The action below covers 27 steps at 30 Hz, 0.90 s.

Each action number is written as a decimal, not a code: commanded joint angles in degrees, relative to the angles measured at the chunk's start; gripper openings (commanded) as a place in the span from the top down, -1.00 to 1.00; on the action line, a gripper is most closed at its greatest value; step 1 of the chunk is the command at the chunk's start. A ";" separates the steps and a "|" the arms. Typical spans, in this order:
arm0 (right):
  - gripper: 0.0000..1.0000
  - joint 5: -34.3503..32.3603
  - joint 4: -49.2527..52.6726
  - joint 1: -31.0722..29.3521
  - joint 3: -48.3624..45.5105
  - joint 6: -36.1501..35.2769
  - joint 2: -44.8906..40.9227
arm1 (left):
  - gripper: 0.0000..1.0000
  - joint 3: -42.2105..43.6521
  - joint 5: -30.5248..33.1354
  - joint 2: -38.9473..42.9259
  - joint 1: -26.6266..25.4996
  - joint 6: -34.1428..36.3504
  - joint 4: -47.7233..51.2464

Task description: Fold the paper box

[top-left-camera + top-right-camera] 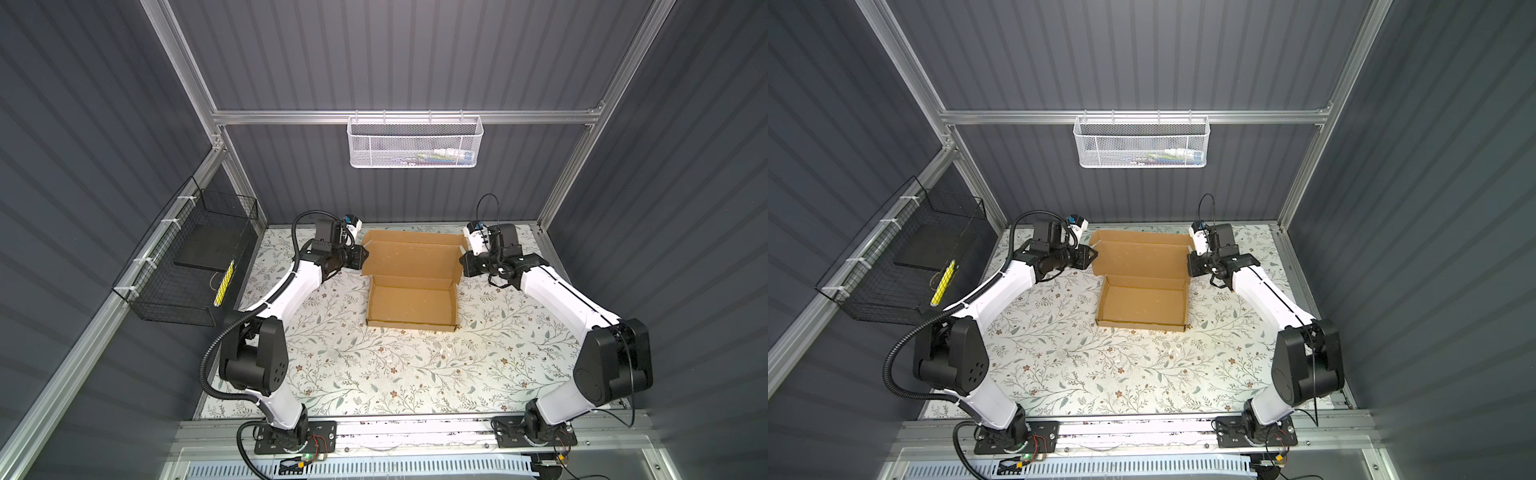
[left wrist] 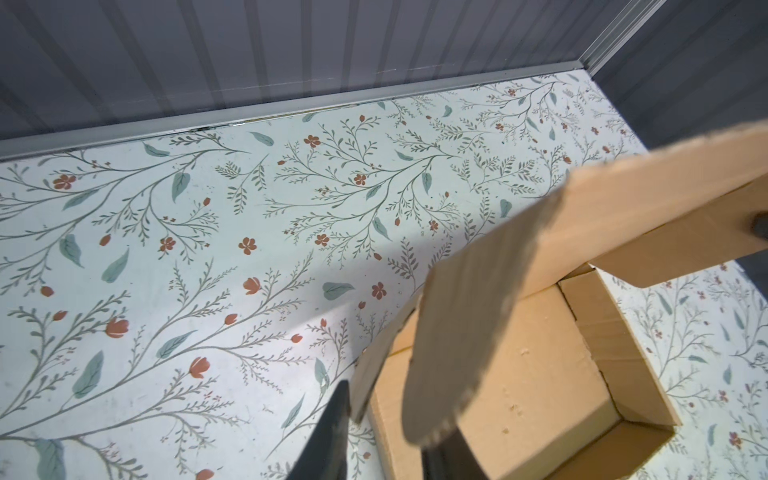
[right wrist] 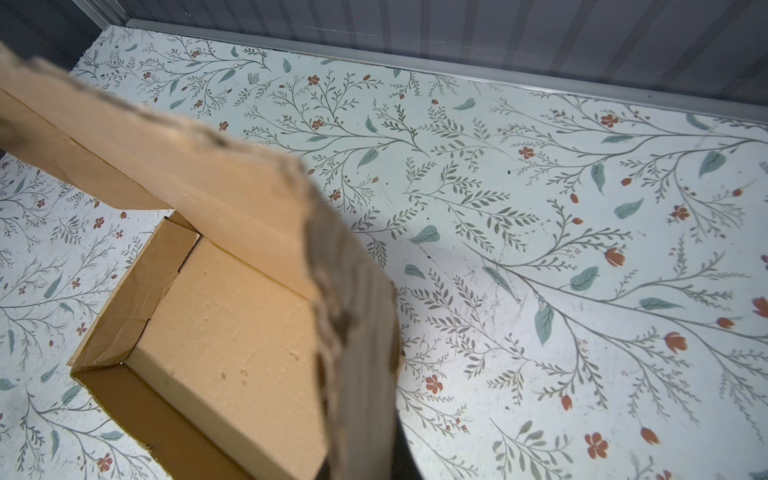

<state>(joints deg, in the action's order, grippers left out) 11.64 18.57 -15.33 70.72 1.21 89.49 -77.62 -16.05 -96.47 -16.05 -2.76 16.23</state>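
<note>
paper box (image 1: 411, 299) lid raised | left gripper (image 1: 365, 254) astride left lid flap, clamp unclear | right gripper (image 1: 462, 259) closed at right flap, hold unconfirmed | likely bracing lid to tuck flaps

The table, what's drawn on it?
The table is pale with green leafy twigs and red flowers; left wrist view shows it best.

Lab enclosure: aluminium frame (image 1: 405, 117), grey panels (image 1: 415, 54)

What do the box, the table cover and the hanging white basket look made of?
Box: brown corrugated cardboard, matte; fluted, frayed edges show in the wrist views. Table cover: probably printed vinyl or paper, smooth, slightly glossy, floral pattern. Basket: likely white-coated metal mesh, fine holes.
</note>
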 commanded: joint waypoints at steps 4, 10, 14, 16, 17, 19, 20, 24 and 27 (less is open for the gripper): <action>0.88 -0.73 -1.34 -0.49 -1.31 0.81 -1.77 | 0.55 1.37 -2.40 -1.53 0.23 -2.76 -1.62; 0.88 -0.83 -1.03 -0.75 -1.22 0.63 -2.12 | 0.61 1.51 -4.31 -1.75 0.23 -3.65 -2.77; 0.88 -0.93 -0.81 -0.93 -1.03 0.54 -2.09 | 0.61 1.60 -4.32 -2.01 0.23 -4.48 -3.86; 0.88 -0.92 -0.66 -1.01 -0.93 0.54 -2.04 | 0.62 1.77 -4.45 -2.15 0.23 -5.00 -4.51; 0.88 -1.00 -0.64 -1.02 -0.85 0.54 -2.10 | 0.62 1.78 -4.73 -2.23 0.23 -5.23 -4.78; 0.88 -1.00 -0.64 -1.10 -0.94 0.70 -2.13 | 0.63 1.86 -5.25 -2.32 0.23 -5.66 -5.07; 0.88 -1.09 -0.64 -1.10 -0.99 0.78 -2.13 | 0.65 1.95 -5.49 -2.41 0.23 -5.91 -5.16; 0.88 -1.39 -0.73 -1.36 -1.20 1.24 -2.31 | 0.74 2.46 -5.92 -2.07 0.23 -7.15 -5.83; 0.88 -2.02 -0.81 -1.71 -1.53 1.71 -2.57 | 0.81 2.96 -6.00 -1.58 0.23 -7.99 -6.25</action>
<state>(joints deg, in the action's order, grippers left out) 10.20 18.02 -16.45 69.91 2.00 88.60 -75.77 -20.51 -98.19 -16.05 -9.32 10.87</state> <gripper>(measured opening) 0.062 0.103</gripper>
